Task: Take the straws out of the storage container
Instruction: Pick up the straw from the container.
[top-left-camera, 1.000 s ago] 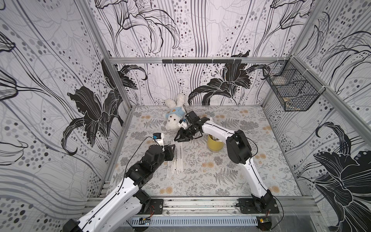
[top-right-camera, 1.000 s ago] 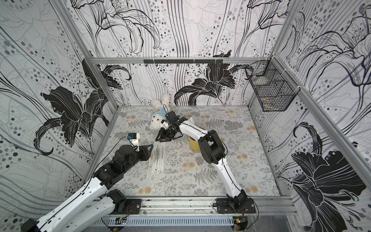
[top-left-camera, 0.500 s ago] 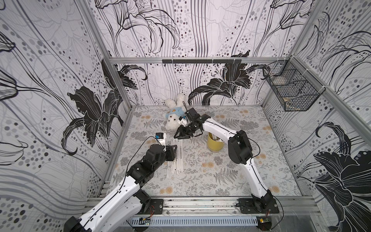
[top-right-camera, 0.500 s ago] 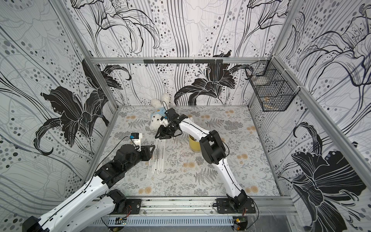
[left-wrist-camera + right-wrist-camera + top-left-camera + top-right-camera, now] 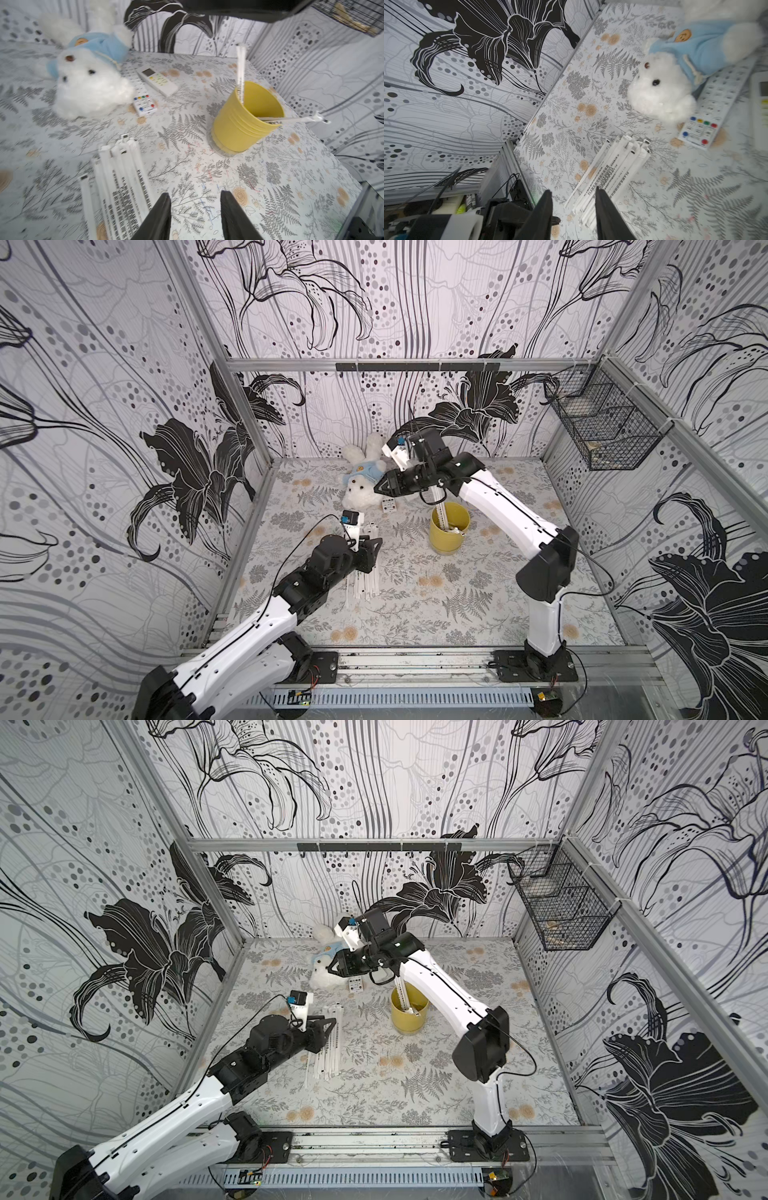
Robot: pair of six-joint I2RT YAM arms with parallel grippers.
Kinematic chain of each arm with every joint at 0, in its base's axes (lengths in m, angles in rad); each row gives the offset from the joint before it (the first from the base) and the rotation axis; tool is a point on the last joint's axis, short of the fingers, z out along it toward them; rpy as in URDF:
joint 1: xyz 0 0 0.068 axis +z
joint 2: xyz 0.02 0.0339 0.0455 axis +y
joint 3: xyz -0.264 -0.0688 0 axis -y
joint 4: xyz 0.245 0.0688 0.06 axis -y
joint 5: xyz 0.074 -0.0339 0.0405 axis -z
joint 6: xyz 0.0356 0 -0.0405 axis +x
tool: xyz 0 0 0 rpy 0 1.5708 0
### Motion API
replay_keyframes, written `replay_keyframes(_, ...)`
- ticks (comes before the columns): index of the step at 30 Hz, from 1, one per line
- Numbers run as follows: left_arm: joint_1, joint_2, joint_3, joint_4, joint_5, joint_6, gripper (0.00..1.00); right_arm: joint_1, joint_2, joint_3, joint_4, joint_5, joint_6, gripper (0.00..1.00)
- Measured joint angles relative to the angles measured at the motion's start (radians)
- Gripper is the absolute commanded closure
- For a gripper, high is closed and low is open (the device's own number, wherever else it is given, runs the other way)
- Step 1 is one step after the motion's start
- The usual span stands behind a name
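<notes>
Table (image 5: 457, 605), fern-print cover, carries everything. The right arm reaches over the cup toward the far side. The right gripper (image 5: 573, 190) is raised above the cover near the stuffed dog (image 5: 361, 485), jaws apart with nothing between them, so it looks free for another pick. The left arm sits well above the near-left of the table. The left gripper (image 5: 195, 194) is likewise spread and empty, just beside the pile and pointing toward the cup. The yellow cup (image 5: 449, 531) stands upright mid-table, apart from the pile, which probably keeps it from being knocked. Most straws (image 5: 120, 182) lie flat, side by side in one bundle to the left of the cup, already out and kept together. A few are left inside: some straws stand steeply against the cup wall, and others lie low across the rim with their ends poking out. Judgement: task nearly finished; the steep ones offer the easier grip. Two white remotes (image 5: 156, 80) beside the dog are not part of the job.
</notes>
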Motion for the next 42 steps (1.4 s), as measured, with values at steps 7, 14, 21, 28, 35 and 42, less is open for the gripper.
replay_keyframes(7,-0.072,0.154,0.052,0.234,0.028,0.183,0.53,-0.106,-0.219,-0.246,-0.002,0.072,-0.064,0.6)
replay_keyframes(14,-0.077,0.349,0.106,0.418,0.119,0.341,0.5,-0.168,-0.438,-0.478,-0.011,0.167,-0.097,0.56)
replay_keyframes(21,-0.082,0.527,0.171,0.566,0.248,0.496,0.51,-0.174,-0.645,-0.62,-0.023,0.294,-0.116,0.57)
replay_keyframes(28,-0.092,0.692,0.294,0.599,0.322,0.603,0.54,-0.175,-0.773,-0.789,-0.015,0.393,-0.116,0.58)
replay_keyframes(35,-0.097,0.753,0.354,0.558,0.365,0.696,0.55,-0.175,-0.774,-0.814,-0.014,0.426,-0.121,0.58)
replay_keyframes(42,-0.098,0.771,0.38,0.484,0.365,0.77,0.55,-0.175,-0.774,-0.817,-0.011,0.441,-0.145,0.58)
